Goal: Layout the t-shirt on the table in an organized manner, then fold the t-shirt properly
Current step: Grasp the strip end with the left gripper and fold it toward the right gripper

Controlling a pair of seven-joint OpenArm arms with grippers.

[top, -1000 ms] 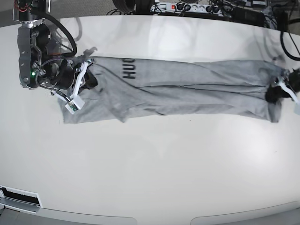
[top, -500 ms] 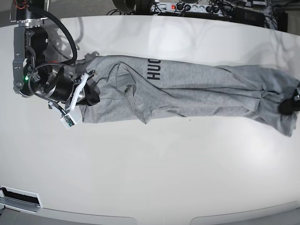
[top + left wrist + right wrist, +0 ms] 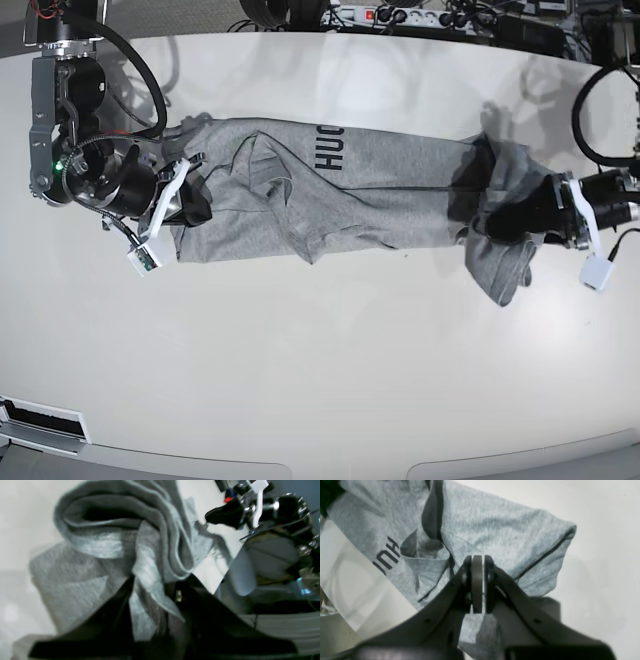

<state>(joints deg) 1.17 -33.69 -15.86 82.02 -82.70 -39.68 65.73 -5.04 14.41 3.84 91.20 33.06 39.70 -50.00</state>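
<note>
The heather-grey t-shirt (image 3: 380, 185) lies stretched sideways across the white table (image 3: 320, 350), with black lettering (image 3: 328, 150) facing up near the middle. My left gripper (image 3: 500, 215) is at the base view's right, shut on the shirt's bunched end. In the left wrist view, folds of the t-shirt (image 3: 100, 555) are pinched between its black fingers (image 3: 120, 610). My right gripper (image 3: 195, 205) sits at the shirt's other end. In the right wrist view its jaws are pressed shut just over the t-shirt (image 3: 495, 530), and I see no cloth between them.
A power strip and cables (image 3: 400, 15) run along the table's far edge. The right arm's body (image 3: 75, 150) stands over the table's left part. The left arm's cable loop (image 3: 600, 110) hangs at the far right. Bare white tabletop lies in front of the shirt.
The whole shirt first slid towards the base view's right. Then my left gripper came back inward with its end, bunching it. My right gripper has barely moved.
</note>
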